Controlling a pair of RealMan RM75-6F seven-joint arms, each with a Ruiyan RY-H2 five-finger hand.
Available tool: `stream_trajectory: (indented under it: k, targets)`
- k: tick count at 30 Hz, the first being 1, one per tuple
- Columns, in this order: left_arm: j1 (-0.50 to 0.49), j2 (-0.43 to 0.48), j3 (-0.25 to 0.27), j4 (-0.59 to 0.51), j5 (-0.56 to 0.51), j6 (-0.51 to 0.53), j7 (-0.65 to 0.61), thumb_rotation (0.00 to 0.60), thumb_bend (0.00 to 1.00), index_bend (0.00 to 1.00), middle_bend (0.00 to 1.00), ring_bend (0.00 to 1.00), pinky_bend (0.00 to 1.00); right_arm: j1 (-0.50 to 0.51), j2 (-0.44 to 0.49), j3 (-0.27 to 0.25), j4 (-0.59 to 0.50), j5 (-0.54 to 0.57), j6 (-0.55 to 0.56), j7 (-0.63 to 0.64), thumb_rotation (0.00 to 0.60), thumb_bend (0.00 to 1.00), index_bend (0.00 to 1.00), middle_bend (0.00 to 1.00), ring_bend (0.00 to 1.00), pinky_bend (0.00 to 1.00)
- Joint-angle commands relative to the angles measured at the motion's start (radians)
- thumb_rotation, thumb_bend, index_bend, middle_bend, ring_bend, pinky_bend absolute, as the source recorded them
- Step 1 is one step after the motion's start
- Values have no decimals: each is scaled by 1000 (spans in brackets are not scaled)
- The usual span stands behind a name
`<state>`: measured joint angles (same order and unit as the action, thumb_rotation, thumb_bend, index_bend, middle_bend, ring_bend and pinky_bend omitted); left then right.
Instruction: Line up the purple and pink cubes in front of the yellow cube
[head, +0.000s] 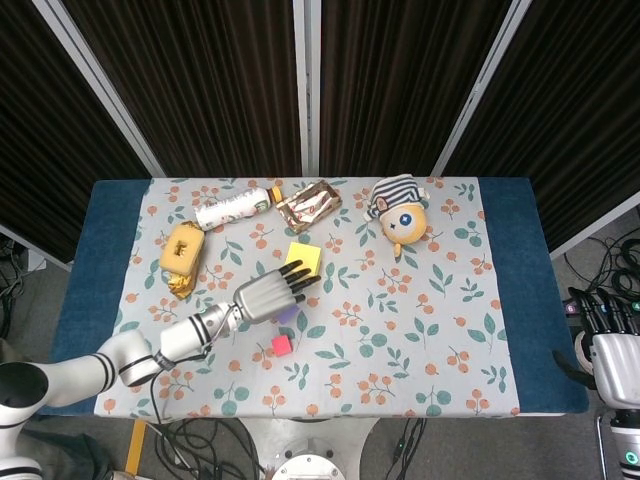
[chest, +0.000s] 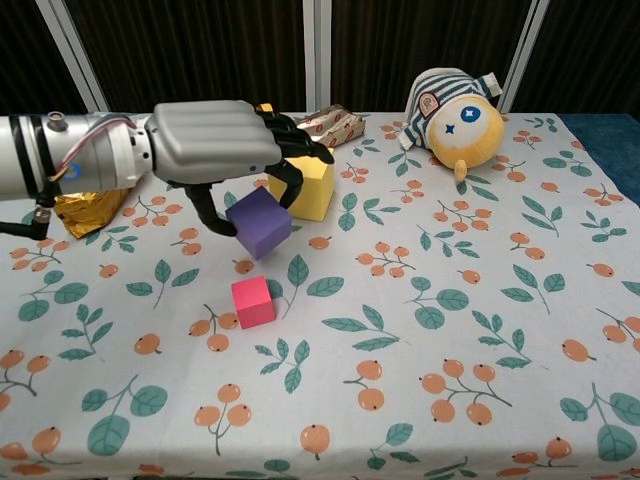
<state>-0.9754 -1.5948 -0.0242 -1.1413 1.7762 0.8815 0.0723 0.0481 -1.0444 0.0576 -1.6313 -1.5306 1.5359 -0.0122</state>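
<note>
My left hand grips the purple cube from above and holds it off the cloth, just in front of the yellow cube, which the fingers partly cover. In the head view the left hand hides most of the purple cube, and the yellow cube shows behind the fingertips. The pink cube lies on the cloth below the held cube, also seen in the head view as the pink cube. My right hand hangs off the table's right edge, holding nothing, fingers apart.
A drink bottle, a foil snack pack and a striped plush toy lie along the back of the table. A golden wrapped bun sits at the left. The blue table edge borders the floral cloth.
</note>
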Motion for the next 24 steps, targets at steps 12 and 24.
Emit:
stream_trajectory:
  k: [12,24]
  targets:
    - [-104,-91,12,103,-2,-59,-58,600,242,472,164,113,120,-14,5,1,3,15,6,7,600,127,0,125,3,95]
    - [-141,-139,7,162,-26,-56,-34,600,201,395,143,112,120,-18,6,5,15,19,7,26,600,128,0,125,2,95]
